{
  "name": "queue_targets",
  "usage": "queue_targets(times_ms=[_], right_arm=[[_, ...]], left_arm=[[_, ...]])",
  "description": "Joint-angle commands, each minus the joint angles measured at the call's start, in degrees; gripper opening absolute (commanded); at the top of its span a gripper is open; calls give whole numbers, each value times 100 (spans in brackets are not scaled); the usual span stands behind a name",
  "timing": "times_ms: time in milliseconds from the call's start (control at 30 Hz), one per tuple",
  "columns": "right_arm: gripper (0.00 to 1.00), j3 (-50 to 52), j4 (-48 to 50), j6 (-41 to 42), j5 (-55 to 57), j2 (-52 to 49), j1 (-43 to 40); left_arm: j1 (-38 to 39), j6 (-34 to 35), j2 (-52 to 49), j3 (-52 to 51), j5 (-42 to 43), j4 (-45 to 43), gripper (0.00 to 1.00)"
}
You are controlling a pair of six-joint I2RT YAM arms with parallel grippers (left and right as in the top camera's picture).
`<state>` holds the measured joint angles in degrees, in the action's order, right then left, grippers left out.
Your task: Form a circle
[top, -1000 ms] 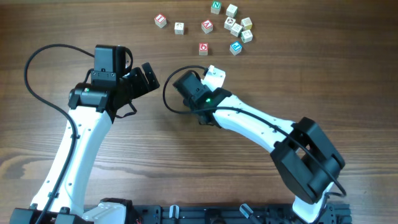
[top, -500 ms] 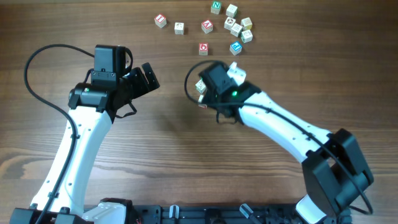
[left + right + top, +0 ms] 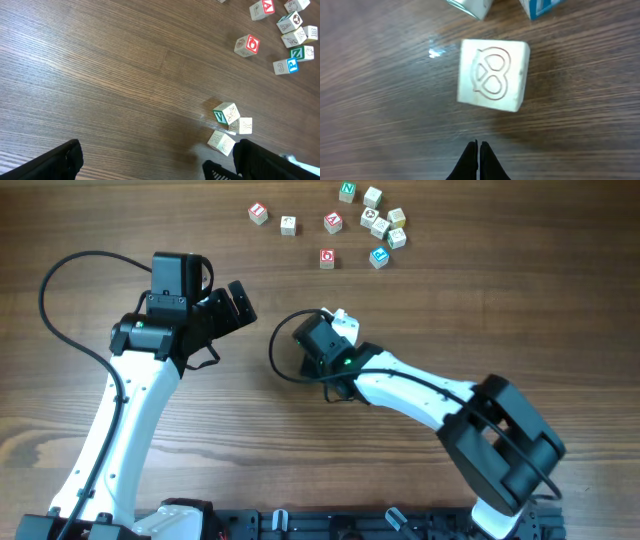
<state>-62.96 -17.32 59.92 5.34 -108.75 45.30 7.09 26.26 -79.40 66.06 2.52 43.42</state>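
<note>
Circle — three pale cubes touching in a tight cluster on the table, right of centre in the left wrist view. One face shows a green "V".

Loose cubes lie well apart from it, toward the top right of that view. Their faces read red "O", red "A", blue "P", green "Z" and a "3".

Right hand: tips pinched fully together, empty, just short of the pretzel cube — a carved, pretzel-like figure on top.

Left hand: wide, empty, apart from the cluster.

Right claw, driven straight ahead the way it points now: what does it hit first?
Likely the pretzel-engraved cube, dead ahead of the shut right claw; a greenish cube and a blue-faced cube lie beyond it. Claw height unclear.
</note>
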Motion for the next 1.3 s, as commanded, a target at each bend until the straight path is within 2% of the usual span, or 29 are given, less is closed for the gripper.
queue_targets(times_ms=[0, 1267], right_arm=[[5, 72, 50, -107, 136, -151, -17], [5, 72, 426, -442, 428, -153, -317]], left_arm=[[-31, 35, -33, 37, 46, -13, 100], [-31, 35, -33, 37, 46, -13, 100]])
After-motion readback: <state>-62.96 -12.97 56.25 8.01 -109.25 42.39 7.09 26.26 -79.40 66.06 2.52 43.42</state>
